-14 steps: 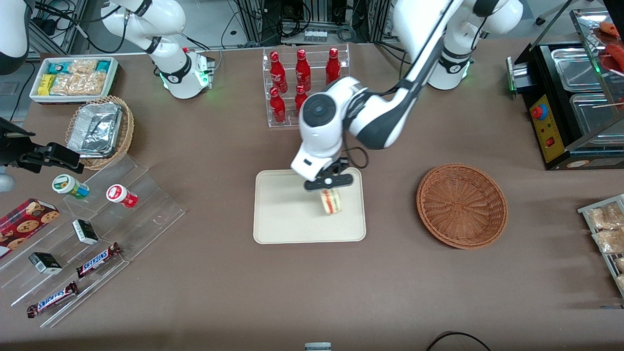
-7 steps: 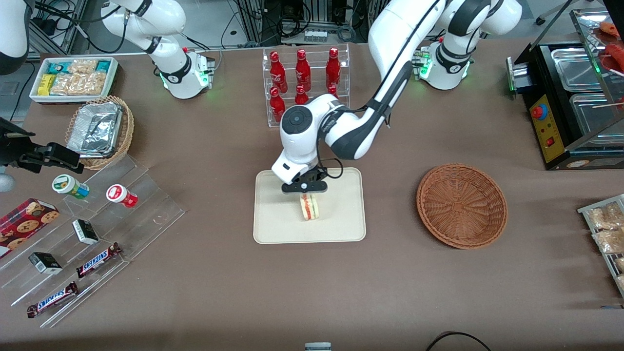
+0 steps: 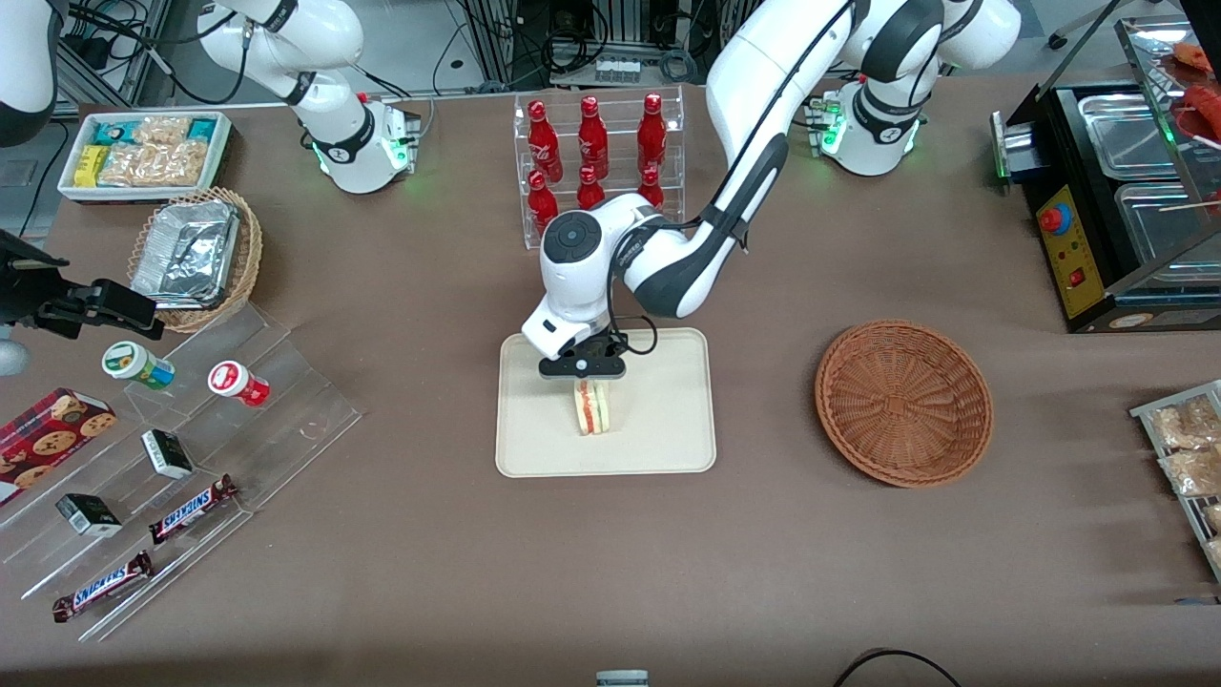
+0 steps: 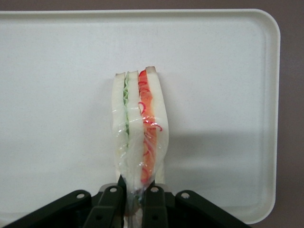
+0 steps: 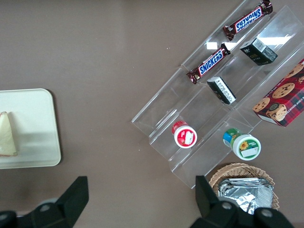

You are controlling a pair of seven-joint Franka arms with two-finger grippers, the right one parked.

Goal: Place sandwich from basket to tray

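At the centre of the front view, over the cream tray (image 3: 658,429), the tool (image 3: 583,370) pinches the wrapped sandwich (image 3: 593,407) by one corner, so the wedge hangs on edge, ready to be set down. Toward the working arm's end of the desk (image 3: 610,563), the basket (image 3: 902,402) lies empty.

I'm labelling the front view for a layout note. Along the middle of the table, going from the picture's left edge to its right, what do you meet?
Lighter wicker basket of foil containers → tray, where the gripper holds the sandwich → basket → black machine.
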